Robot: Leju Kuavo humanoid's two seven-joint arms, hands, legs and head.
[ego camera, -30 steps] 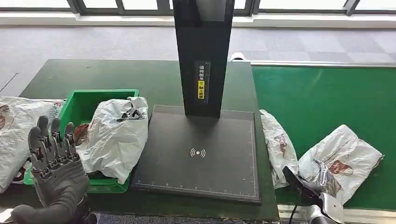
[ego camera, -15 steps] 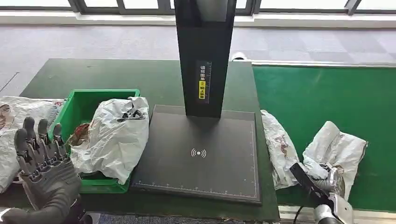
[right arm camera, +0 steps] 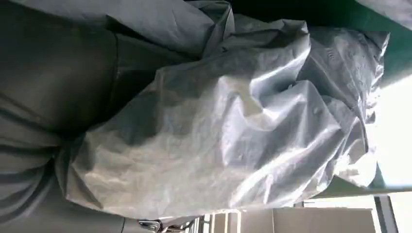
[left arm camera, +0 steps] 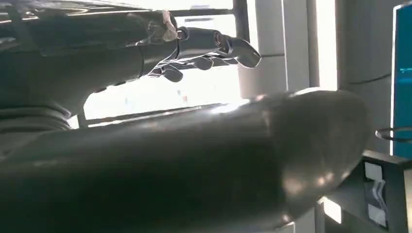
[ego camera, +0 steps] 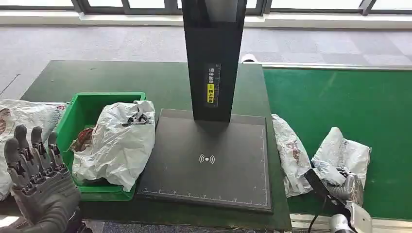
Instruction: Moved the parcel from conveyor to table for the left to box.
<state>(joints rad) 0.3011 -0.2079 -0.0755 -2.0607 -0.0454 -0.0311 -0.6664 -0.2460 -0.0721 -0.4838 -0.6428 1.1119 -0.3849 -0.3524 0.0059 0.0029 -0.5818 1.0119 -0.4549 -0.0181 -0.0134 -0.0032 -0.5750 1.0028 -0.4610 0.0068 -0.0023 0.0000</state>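
A crumpled white plastic parcel [ego camera: 344,151] lies on the green conveyor [ego camera: 340,97] at the right, bunched up at its near end. My right hand [ego camera: 341,182] grips that near end, and in the right wrist view the parcel [right arm camera: 243,126] presses against the hand [right arm camera: 39,121]. A second white parcel [ego camera: 290,153] lies along the conveyor's left edge, beside the table. My left hand [ego camera: 38,177] is raised at the lower left in front of the green box [ego camera: 80,114], fingers apart [left arm camera: 204,48] and holding nothing. The box holds another white parcel [ego camera: 119,141].
A black scanner plate [ego camera: 209,162] with a tall black column [ego camera: 212,58] stands mid-table between the box and the conveyor. One more white parcel [ego camera: 24,119] lies on the dark green table [ego camera: 160,82] left of the box.
The parcel in my right hand has bunched up and slid left and nearer along the conveyor. My left hand has sunk lower and drifted left.
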